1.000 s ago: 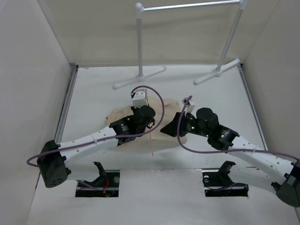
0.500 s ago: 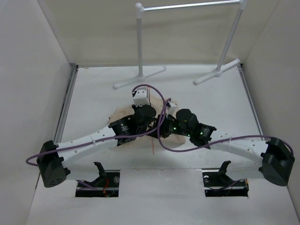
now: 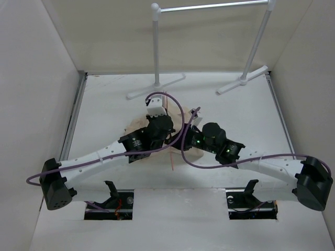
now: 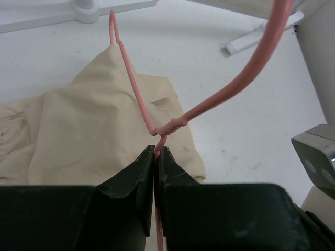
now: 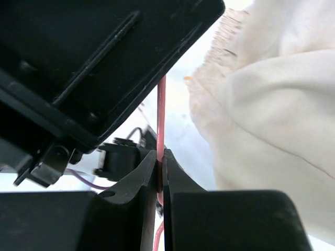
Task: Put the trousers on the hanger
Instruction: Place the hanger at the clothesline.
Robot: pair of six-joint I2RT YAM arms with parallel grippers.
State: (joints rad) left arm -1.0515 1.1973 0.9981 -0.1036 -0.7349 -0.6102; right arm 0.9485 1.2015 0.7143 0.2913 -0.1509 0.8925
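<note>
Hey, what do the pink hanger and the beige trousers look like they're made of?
The hanger looks like thin metal wire with a smooth, slightly glossy pink coating, either paint or plastic. It is twisted around itself at the neck, as wire would be. The trousers look like matte woven cloth, probably cotton, with soft creases, a stitched flap and a fuzzy, frayed-looking edge in the right wrist view.

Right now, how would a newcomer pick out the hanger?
Find the white rack at the back; beige trousers lie heaped before it. The hanger is the thin pink wire over them, pinched by the left gripper and right gripper.
</note>
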